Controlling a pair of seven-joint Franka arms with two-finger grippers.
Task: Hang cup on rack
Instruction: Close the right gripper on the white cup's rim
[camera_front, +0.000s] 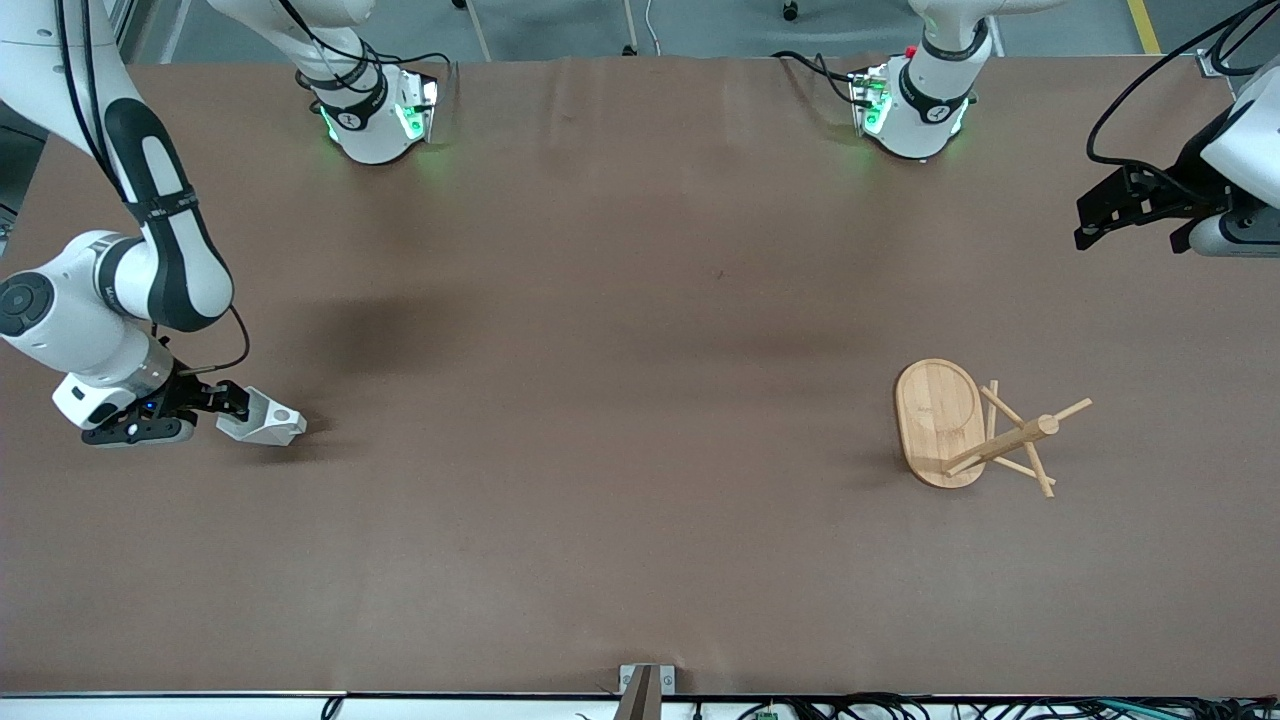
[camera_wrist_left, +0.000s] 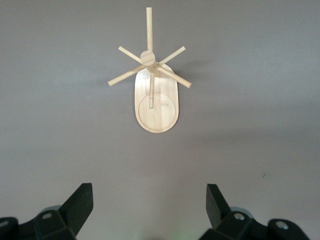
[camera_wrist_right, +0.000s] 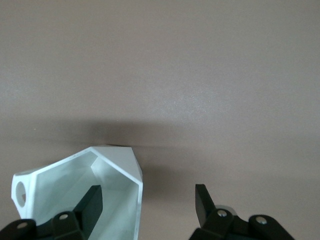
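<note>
The right hand is low at the right arm's end of the bench, right at the cup. In the right wrist view one finger reaches inside the cup's mouth and the other stands outside its wall, so the rim lies between them. The fingers are still parted with a gap to the wall; it looks like no grip has been made, though the contact point is hard to judge. The cup seems to stand upright on the bench, mouth toward the hand, its pierced handle to one side.

The left hand waits in the air over the left arm's end of the bench, fingers spread wide and empty. The rack stands upright on the bench, well apart from both hands and from the cup; the left wrist view looks down on its oval base, post and pegs.
</note>
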